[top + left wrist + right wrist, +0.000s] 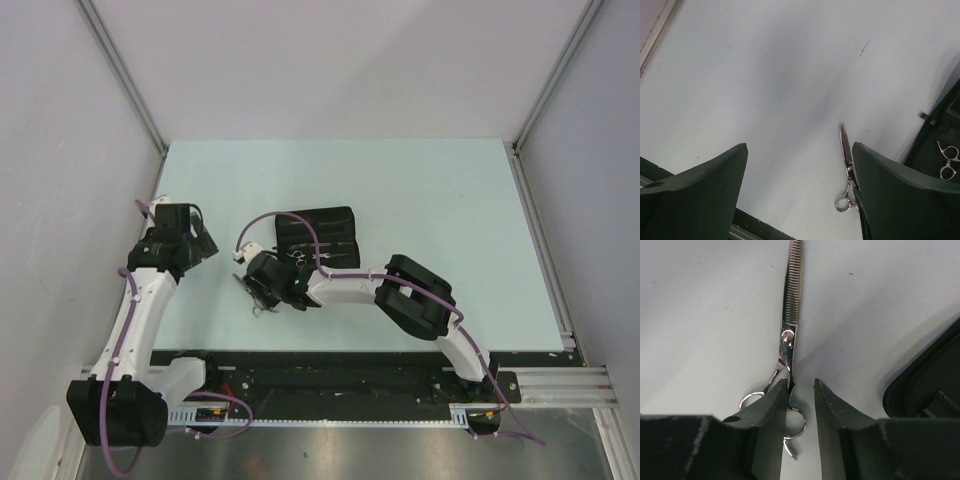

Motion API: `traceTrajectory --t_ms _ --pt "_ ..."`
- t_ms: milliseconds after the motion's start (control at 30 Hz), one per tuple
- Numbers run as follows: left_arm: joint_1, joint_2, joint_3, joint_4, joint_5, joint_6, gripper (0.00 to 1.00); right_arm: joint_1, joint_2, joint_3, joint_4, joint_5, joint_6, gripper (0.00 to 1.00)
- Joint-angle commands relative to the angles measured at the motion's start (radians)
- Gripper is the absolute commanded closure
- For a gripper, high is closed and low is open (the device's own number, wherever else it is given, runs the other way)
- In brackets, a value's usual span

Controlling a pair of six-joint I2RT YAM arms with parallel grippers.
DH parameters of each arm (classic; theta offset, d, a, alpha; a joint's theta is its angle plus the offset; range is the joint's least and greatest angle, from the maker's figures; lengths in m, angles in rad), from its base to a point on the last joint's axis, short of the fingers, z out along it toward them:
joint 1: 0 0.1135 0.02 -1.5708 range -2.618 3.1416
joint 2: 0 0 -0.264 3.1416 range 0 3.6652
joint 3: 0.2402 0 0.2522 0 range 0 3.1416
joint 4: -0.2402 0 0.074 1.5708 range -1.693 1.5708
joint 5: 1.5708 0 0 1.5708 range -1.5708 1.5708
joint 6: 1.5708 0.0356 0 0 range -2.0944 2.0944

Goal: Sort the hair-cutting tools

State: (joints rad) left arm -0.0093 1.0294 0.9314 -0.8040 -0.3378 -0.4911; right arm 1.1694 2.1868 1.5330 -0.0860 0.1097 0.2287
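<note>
Table: pale mint, matte, flat, with a few small dark specks noted in the wrist views. Grey wall panels and metal rails are seen on three sides.

Case: black fabric, flat, rectangular with rounded corners and a zip track along the edge. It is laid left of table centre, at 1 o'clock from the right gripper.

Left gripper: it is held over bare table at 9 o'clock from the case. Its dark, wedge-shaped fingers are spread wide and nothing is held.

Right gripper: it is lowered close to the table at the case's near-left corner. Its fingers, dark and smooth with faint scuffs, are parted by a narrow gap. One ring handle is seen in that gap, and the right-hand finger is clear of it. Contact with the left-hand finger cannot be told; no clamp is seen.

Toothed scissors: slim, polished silver, with one comb-toothed blade and a pivot screw. They are laid flat on the table, blades closed and pointed to 12 o'clock in the right wrist view, with the ring handles partly hidden by the fingers.

Second scissors: two silver ring handles and the blades are seen, resting on the case's near part.
</note>
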Motion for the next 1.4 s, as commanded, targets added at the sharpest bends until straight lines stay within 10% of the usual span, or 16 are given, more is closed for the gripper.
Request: traceTrajectory --t_ms 0,433,600,1033,1367 --pt "0.032 -0.043 0.000 -0.004 -0.024 0.028 0.09 0.007 0.025 0.053 -0.060 0.064 0.011 0.68" --pt "0.037 -0.046 -0.005 -0.003 -0.012 0.023 0.05 0.085 0.070 0.090 -0.205 0.119 -0.095 0.77" --pt "0.037 -0.048 -0.005 -0.004 -0.001 0.020 0.00 0.084 0.083 0.099 -0.253 0.151 -0.077 1.00" --pt "0.037 -0.042 0.030 -0.004 0.171 0.068 0.00 0.047 -0.127 -0.059 -0.110 0.151 -0.094 1.00" --pt "0.037 -0.014 0.067 0.055 0.621 0.141 0.00 -0.039 -0.335 -0.126 -0.106 0.119 -0.114 1.00"
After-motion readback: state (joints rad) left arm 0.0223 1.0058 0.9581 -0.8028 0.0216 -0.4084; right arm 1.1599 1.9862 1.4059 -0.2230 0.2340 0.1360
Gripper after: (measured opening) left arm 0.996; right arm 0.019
